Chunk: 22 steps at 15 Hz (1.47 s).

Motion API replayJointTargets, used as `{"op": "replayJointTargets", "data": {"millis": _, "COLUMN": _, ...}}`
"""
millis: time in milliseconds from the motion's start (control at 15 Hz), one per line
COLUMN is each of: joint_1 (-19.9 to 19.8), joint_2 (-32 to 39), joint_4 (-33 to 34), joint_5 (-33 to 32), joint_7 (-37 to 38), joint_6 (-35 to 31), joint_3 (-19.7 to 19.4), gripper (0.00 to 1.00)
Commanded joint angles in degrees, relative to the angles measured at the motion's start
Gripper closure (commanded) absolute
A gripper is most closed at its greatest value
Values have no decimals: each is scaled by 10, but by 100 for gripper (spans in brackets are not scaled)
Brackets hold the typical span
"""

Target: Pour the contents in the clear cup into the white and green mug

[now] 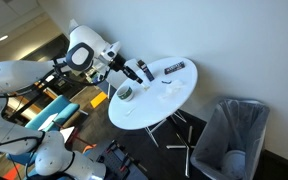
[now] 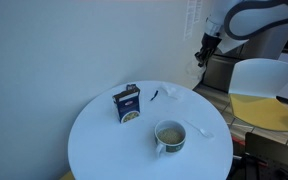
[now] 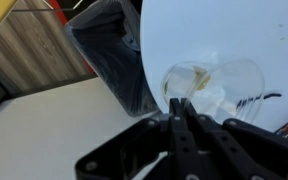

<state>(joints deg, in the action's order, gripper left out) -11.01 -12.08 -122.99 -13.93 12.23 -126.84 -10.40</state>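
Slantwise, the arm (image 1: 84, 52) reaches down over the tabletop (image 1: 179, 95), fingers (image 3: 179, 118) pressed together, holding the clear cup (image 3: 212, 85), which hangs just beyond their tips.

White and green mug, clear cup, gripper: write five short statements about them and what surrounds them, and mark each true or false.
1. The white and green mug stands upright on the table. True.
2. The gripper holds the clear cup. True: the cup hangs above the table, and the gripper is shut with the cup pinched between its fingers.
3. The mug is empty. False: something pale shows inside it in an exterior view.
4. A dark bin stands on the floor beside the table. True.
5. A blue box stands on the table near the mug. True.
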Motion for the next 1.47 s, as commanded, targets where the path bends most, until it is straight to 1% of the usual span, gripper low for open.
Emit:
{"op": "replayJointTargets", "data": {"millis": 0, "joint_1": -34, "joint_2": 45, "joint_4": 41, "joint_5": 61, "joint_7": 7, "joint_6": -28, "joint_3": -39, "gripper": 99}}
{"op": "replayJointTargets", "data": {"millis": 200, "joint_1": -59, "joint_2": 81, "joint_4": 55, "joint_5": 115, "joint_7": 18, "joint_6": -75, "joint_3": -72, "gripper": 99}}
{"op": "replayJointTargets", "data": {"millis": 333, "joint_1": -68, "joint_2": 96, "joint_4": 55, "joint_5": 145, "joint_7": 34, "joint_6": -112, "joint_3": -82, "gripper": 99}}
{"op": "replayJointTargets", "data": {"millis": 400, "joint_1": -67, "joint_2": 76, "joint_4": 41, "joint_5": 123, "joint_7": 7, "joint_6": -89, "joint_3": -78, "gripper": 95}}
{"op": "replayJointTargets", "data": {"millis": 467, "joint_1": -71, "joint_2": 86, "joint_4": 42, "joint_5": 133, "joint_7": 12, "joint_6": -103, "joint_3": -82, "gripper": 95}}
{"op": "replayJointTargets", "data": {"millis": 600, "joint_1": -72, "joint_2": 95, "joint_4": 46, "joint_5": 136, "joint_7": 18, "joint_6": -108, "joint_3": -84, "gripper": 95}}
{"op": "replayJointTargets", "data": {"millis": 667, "joint_1": -72, "joint_2": 96, "joint_4": 48, "joint_5": 136, "joint_7": 22, "joint_6": -108, "joint_3": -83, "gripper": 99}}
{"op": "replayJointTargets", "data": {"millis": 733, "joint_1": -73, "joint_2": 108, "joint_4": 60, "joint_5": 147, "joint_7": 23, "joint_6": -102, "joint_3": -84, "gripper": 99}}
{"op": "replayJointTargets", "data": {"millis": 867, "joint_1": -85, "joint_2": 150, "joint_4": 96, "joint_5": 168, "joint_7": 42, "joint_6": -102, "joint_3": -98, "gripper": 99}}
{"op": "replayJointTargets", "data": {"millis": 1067, "joint_1": -104, "joint_2": 214, "joint_4": 141, "joint_5": 231, "joint_7": 38, "joint_6": -103, "joint_3": -114, "gripper": 99}}
{"op": "replayJointTargets", "data": {"millis": 1200, "joint_1": -118, "joint_2": 260, "joint_4": 168, "joint_5": 267, "joint_7": 38, "joint_6": -114, "joint_3": -117, "gripper": 99}}
{"op": "replayJointTargets", "data": {"millis": 1400, "joint_1": -139, "joint_2": 331, "joint_4": 213, "joint_5": 309, "joint_7": 44, "joint_6": -126, "joint_3": -110, "gripper": 99}}
